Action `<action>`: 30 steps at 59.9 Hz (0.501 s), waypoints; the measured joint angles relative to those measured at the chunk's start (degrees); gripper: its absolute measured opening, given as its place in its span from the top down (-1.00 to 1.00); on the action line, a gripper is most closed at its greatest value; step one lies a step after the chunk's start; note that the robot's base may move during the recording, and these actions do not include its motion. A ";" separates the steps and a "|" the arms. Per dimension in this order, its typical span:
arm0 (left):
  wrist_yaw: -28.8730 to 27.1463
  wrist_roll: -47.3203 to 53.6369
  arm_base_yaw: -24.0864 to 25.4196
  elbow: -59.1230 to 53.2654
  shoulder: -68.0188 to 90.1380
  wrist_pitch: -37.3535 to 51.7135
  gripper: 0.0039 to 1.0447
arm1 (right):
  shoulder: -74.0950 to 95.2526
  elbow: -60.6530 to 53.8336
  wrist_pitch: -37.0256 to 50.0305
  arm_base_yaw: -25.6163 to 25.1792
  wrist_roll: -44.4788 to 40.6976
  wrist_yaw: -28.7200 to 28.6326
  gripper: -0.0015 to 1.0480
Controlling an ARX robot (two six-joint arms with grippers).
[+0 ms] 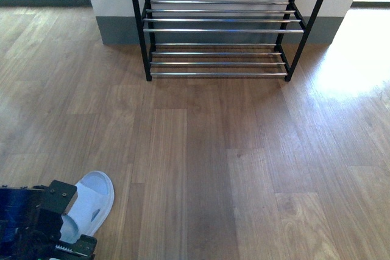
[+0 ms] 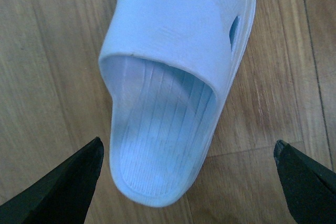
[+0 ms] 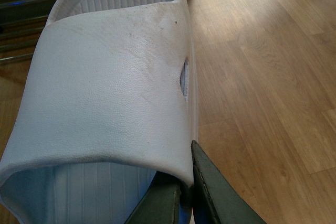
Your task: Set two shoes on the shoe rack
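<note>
Looking from the front camera, only one pale blue moulded plastic slipper shows. It lies flat on the brown wooden plank floor at the near left, half covered by the black left arm and well apart from the black metal shoe rack with shiny chrome rods, which stands at the wall.

The left wrist camera gives this slipper from above: a ribbed footbed, a smooth wide upper band and a small oval side vent. The left claw hangs over the heel end with its two dark pointed fingers spread wide, one on each side, touching nothing.

The second pale blue slipper appears in the right wrist camera only (the front view shows neither it nor the right arm). Its band has a fine leather-like grain with some dark specks. The right claw is closed on the band's edge, one finger under it and one outside. Chrome rods show behind this slipper.
</note>
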 joint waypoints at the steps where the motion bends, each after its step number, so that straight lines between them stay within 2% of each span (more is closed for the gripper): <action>1: 0.20 -0.15 -0.09 0.98 0.83 -0.42 -0.83 | 0.00 0.00 0.00 0.00 0.00 0.00 0.97; 27: 2.84 -3.76 -3.30 16.37 8.57 -8.83 -0.82 | 0.00 0.00 0.00 0.00 0.00 0.00 0.97; 30: 2.40 -3.93 -3.78 17.84 9.40 -9.86 -0.64 | 0.00 0.00 0.00 0.00 0.00 0.00 0.97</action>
